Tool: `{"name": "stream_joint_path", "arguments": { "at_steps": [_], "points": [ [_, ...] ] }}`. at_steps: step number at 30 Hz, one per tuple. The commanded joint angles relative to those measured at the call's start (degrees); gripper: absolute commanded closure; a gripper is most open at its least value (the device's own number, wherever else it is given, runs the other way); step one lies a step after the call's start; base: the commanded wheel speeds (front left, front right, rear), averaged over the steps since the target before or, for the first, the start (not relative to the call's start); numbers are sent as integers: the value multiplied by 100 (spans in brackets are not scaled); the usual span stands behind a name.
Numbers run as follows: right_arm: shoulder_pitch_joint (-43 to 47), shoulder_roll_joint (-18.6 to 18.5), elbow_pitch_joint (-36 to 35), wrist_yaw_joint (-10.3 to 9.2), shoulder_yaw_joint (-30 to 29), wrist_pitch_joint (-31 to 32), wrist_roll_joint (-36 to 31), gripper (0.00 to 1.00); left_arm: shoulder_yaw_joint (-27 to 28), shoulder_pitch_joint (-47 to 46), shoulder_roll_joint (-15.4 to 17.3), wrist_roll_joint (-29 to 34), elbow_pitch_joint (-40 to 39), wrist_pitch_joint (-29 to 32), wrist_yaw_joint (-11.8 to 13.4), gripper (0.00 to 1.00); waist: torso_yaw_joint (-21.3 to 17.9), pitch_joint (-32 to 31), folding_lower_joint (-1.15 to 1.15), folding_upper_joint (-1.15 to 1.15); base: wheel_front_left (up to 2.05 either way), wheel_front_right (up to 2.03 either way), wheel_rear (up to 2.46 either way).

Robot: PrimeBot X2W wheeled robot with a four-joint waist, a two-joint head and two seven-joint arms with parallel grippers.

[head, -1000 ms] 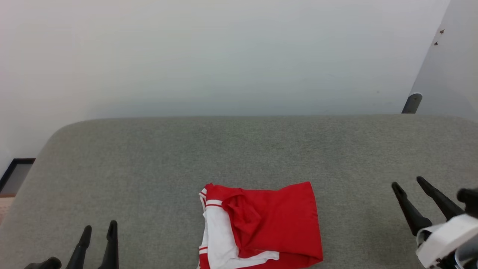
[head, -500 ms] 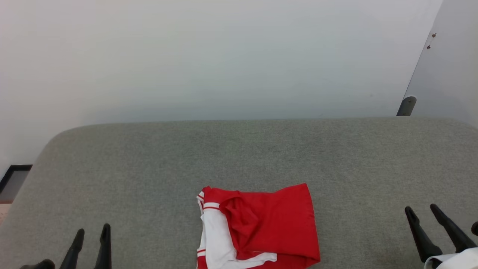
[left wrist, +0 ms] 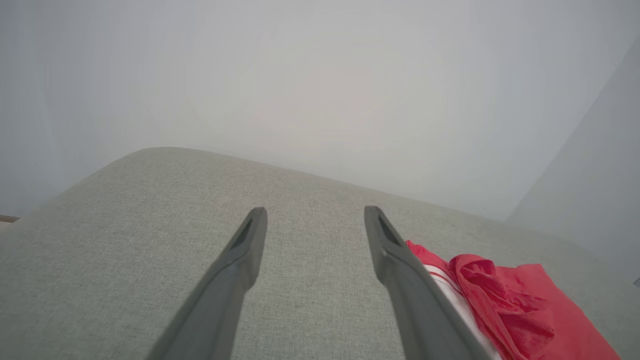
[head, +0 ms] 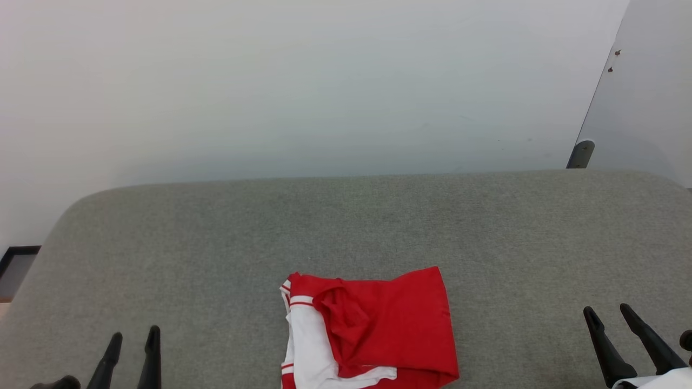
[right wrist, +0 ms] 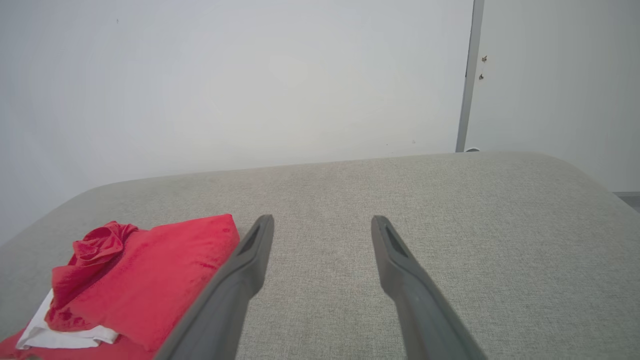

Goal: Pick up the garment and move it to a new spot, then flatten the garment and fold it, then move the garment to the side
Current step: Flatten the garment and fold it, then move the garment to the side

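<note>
Folded red shirt (head: 373, 329) lies at near edge of grey bench (head: 346, 227) | left gripper (head: 135, 332): jaws apart, empty | right gripper (head: 606, 309): jaws apart, empty

No lettering can be read, apparently not even on the garment (head: 400, 324).

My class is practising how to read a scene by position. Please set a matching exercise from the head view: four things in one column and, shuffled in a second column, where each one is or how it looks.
Column A
1. garment
2. left gripper
3. right gripper
4. grey padded surface

Column B
a. lower left corner, fingers apart, holding nothing
b. spreads under everything, back to the pale wall
c. red and white, roughly folded, near middle
d. lower right corner, fingers apart, holding nothing

Pairs: 1-c, 2-a, 3-d, 4-b
</note>
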Motion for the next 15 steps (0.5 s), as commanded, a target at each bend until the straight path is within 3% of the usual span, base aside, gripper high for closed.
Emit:
{"name": "stream_joint_path", "arguments": {
  "at_steps": [1,15],
  "points": [
    [96,21,10,-2,-19,-29,8,0,-19,64,13,23,20,-3,-18,0,-6,-6,0,0,0,0,0],
    [122,74,40,-2,9,69,19,0,-83,44,69,-27,37,-3,-13,0,30,-2,0,0,0,0,0]
  ]
}}
